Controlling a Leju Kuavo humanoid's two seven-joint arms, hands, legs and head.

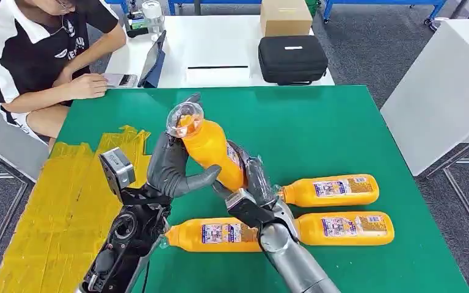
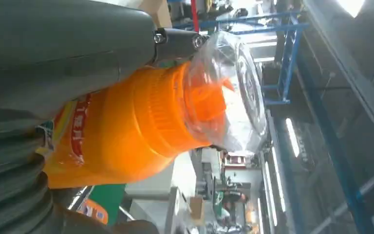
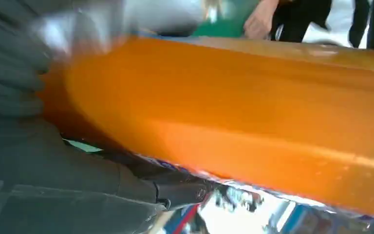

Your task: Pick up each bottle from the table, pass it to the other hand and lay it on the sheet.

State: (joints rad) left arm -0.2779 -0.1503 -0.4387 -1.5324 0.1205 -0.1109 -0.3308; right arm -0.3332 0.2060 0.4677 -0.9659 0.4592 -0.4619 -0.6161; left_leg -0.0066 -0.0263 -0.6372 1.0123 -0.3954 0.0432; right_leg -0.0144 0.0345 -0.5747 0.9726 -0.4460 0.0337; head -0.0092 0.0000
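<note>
Two hands on one bottle, mid-air above the green table (image 1: 342,122). Left hand (image 1: 174,168) wraps the held bottle (image 1: 210,149) w/ thumb across its front, fingers behind, near the neck end. Left wrist view: same bottle (image 2: 126,131) close up, clear plastic wrap over the orange cap, grey thumb lying along it. Right hand (image 1: 253,183) grips the lower part of the bottle from the other side, fingers closed round the label end. Right wrist view: orange body (image 3: 233,122) right against the cam, blurred, dark fingers (image 3: 141,175) under it. Bottle is tilted, cap up and toward the far-left.

Three more bottles lie flat on the table, caps pointing left: near-left bottle (image 1: 214,235) partly under the right forearm; near-right bottle (image 1: 345,229) beside it; far-right bottle (image 1: 330,190) just behind that one. Yellow sheet (image 1: 61,213) covers the table's left side, apart from the bottles.

Beyond: white table (image 1: 220,43) w/ black case (image 1: 292,58), cardboard box (image 1: 286,17); person (image 1: 36,55) seated at far left.
</note>
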